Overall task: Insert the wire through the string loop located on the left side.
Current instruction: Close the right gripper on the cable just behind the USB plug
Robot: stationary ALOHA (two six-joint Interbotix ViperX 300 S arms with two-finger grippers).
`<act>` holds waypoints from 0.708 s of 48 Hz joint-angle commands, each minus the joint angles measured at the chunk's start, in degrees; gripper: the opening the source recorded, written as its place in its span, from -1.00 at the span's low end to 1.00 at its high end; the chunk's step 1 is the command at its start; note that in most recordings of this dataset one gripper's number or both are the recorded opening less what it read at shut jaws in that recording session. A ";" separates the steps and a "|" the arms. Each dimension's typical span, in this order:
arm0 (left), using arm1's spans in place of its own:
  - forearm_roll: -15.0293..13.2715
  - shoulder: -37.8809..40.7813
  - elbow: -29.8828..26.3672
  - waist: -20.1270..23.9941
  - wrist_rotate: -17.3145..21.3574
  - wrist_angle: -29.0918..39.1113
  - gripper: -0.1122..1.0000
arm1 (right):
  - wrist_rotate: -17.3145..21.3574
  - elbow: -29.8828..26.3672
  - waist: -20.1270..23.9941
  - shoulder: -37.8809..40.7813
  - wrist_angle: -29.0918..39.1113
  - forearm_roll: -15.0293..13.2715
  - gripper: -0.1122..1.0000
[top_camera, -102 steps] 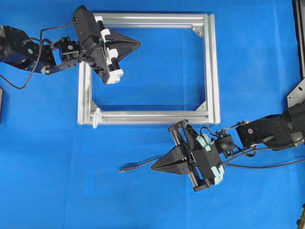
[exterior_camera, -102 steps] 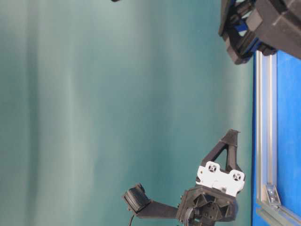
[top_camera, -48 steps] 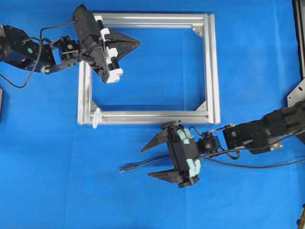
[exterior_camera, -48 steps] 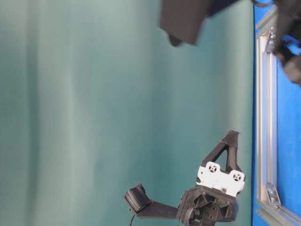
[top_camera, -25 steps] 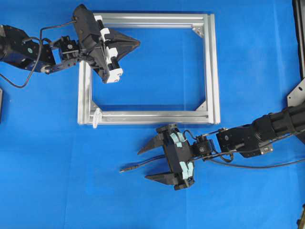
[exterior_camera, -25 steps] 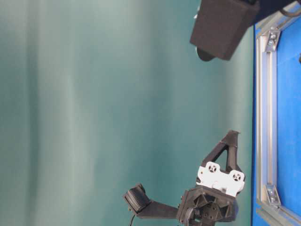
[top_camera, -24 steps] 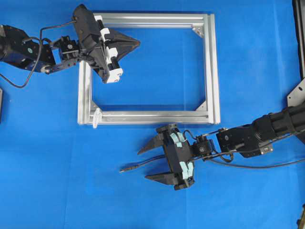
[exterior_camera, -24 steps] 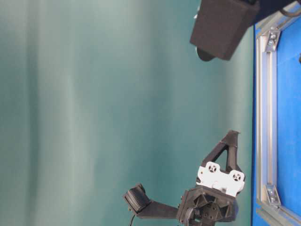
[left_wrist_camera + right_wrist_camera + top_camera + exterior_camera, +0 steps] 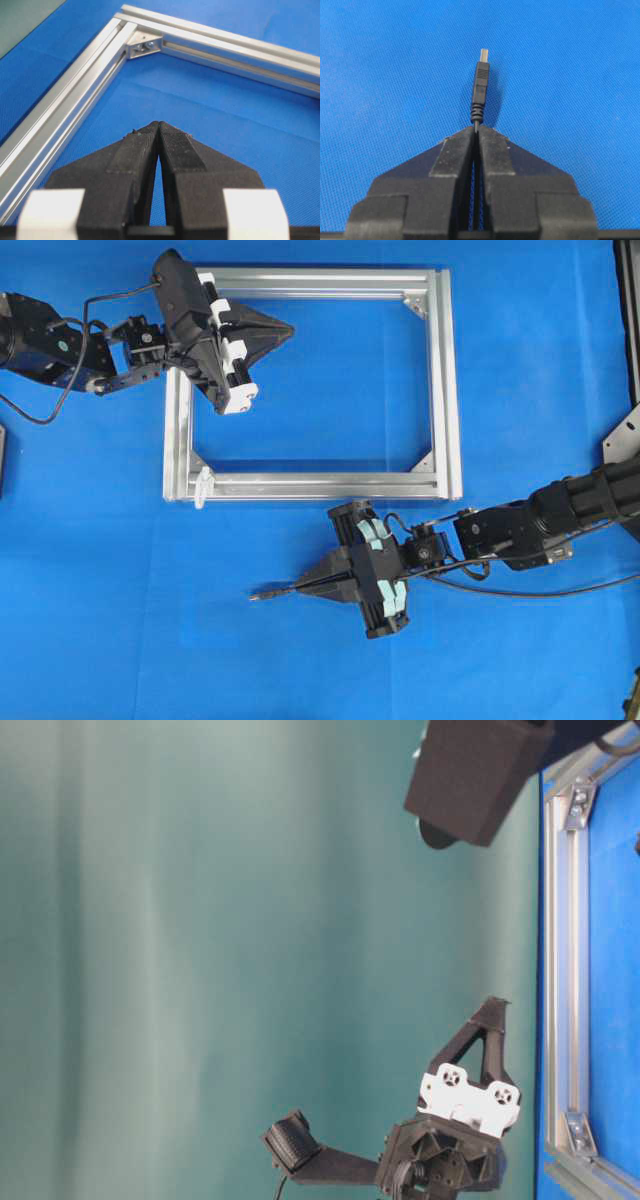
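Note:
The thin black wire [image 9: 275, 592] lies on the blue table below the aluminium frame [image 9: 446, 380]. Its small plug tip [image 9: 480, 85] points left, away from my right gripper [image 9: 300, 586]. That gripper is shut on the wire just behind the plug, and the cable [image 9: 540, 591] trails off to the right. The tiny white string loop [image 9: 203, 486] sits at the frame's lower left corner, up and to the left of the plug. My left gripper [image 9: 290, 332] hovers over the frame's upper left part, shut with nothing between its fingers [image 9: 142, 145].
The frame's rails [image 9: 65, 105] and a silver corner bracket [image 9: 145, 46] lie ahead of the left gripper. In the table-level view the left arm's gripper is at the bottom, left of the frame [image 9: 560, 970]. Open blue table [image 9: 150, 640] spreads left of the plug.
My right gripper was shut and empty above the wire, opened, came down around it a little further left and has now shut on it just behind the plug. The left arm has not moved.

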 commanded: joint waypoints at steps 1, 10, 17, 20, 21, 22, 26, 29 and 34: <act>0.18 -1.76 -0.44 0.09 -0.09 -0.26 -0.80 | 0.00 -0.62 0.18 -0.79 -0.35 -0.09 -0.79; 0.18 -1.76 -0.44 0.09 -0.18 -0.26 -0.80 | 0.00 -0.62 0.18 -0.79 -0.44 -0.18 -0.79; 0.18 -1.76 -0.44 0.09 -0.18 -0.26 -0.80 | -0.18 -0.53 0.09 -1.93 -0.35 -0.18 -0.79; 0.18 -1.76 -0.44 0.09 -0.09 -0.35 -0.80 | -0.35 -0.44 -0.09 -2.81 -0.26 -0.18 -0.79; 0.09 -1.76 -0.53 0.09 -0.18 -0.26 -0.80 | -0.35 -0.35 -0.09 -3.16 -0.09 -0.18 -0.79; 0.18 -1.76 -0.44 0.09 -0.18 -0.35 -0.80 | -0.44 -0.35 0.00 -3.52 0.18 -0.18 -0.79; 0.18 -1.76 -0.44 0.09 -0.18 -0.26 -0.80 | -0.44 -0.09 -0.26 -5.54 1.85 -0.18 -0.79; 0.18 -1.76 -0.44 0.09 -0.09 -0.35 -0.80 | -0.44 0.18 -0.53 -7.03 3.60 -0.18 -0.79; 0.18 -1.76 -0.53 0.09 -0.09 -0.35 -0.80 | -0.70 0.35 -0.79 -10.28 6.86 -0.18 -0.79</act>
